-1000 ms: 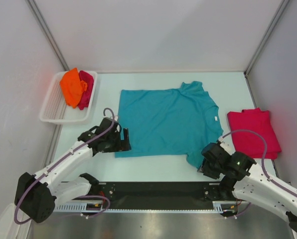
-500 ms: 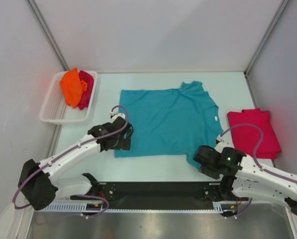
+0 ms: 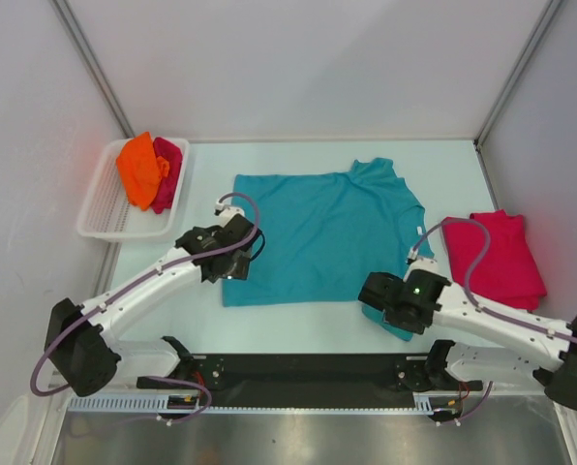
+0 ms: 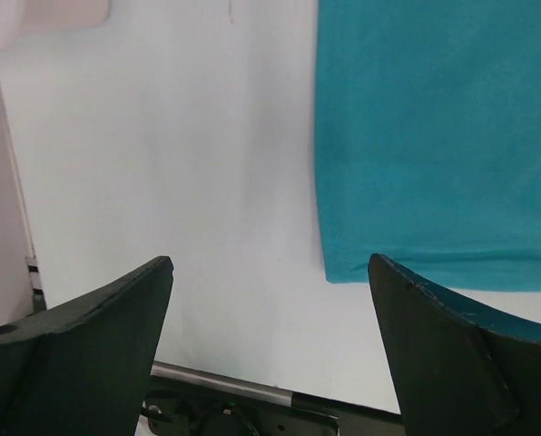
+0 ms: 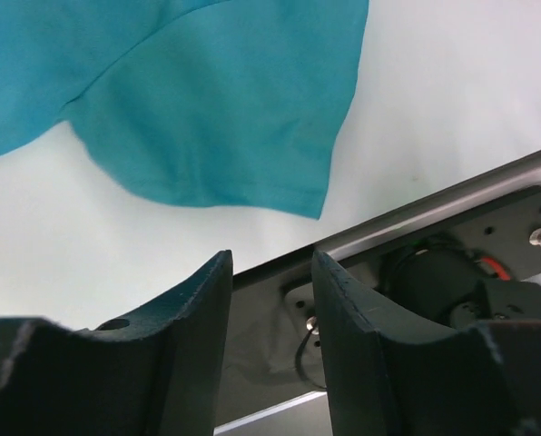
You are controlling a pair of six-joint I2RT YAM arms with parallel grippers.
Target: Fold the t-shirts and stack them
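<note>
A teal t-shirt [image 3: 318, 232] lies spread flat in the middle of the table. My left gripper [image 3: 231, 271] hovers at its near left hem corner; in the left wrist view the jaws [image 4: 270, 262] stand wide open with nothing between them, and the teal hem [image 4: 434, 136] lies to their right. My right gripper [image 3: 376, 294] is open beside the near sleeve [image 5: 225, 118], its empty jaws [image 5: 270, 256] pointing at the table's near edge. A folded crimson t-shirt [image 3: 492, 257] rests at the right. An orange t-shirt [image 3: 138, 167] and a second crimson one [image 3: 168, 174] are bunched in the basket.
The white slatted basket [image 3: 109, 218] stands at the far left against the left wall. Grey walls close in the table on three sides. The black base rail [image 3: 298, 368] runs along the near edge and shows under the right jaws [image 5: 434, 218].
The left gripper has moved away from the near edge, up along the shirt's left side. The right gripper has turned and risen a little beside the near sleeve and its jaws have widened slightly.
</note>
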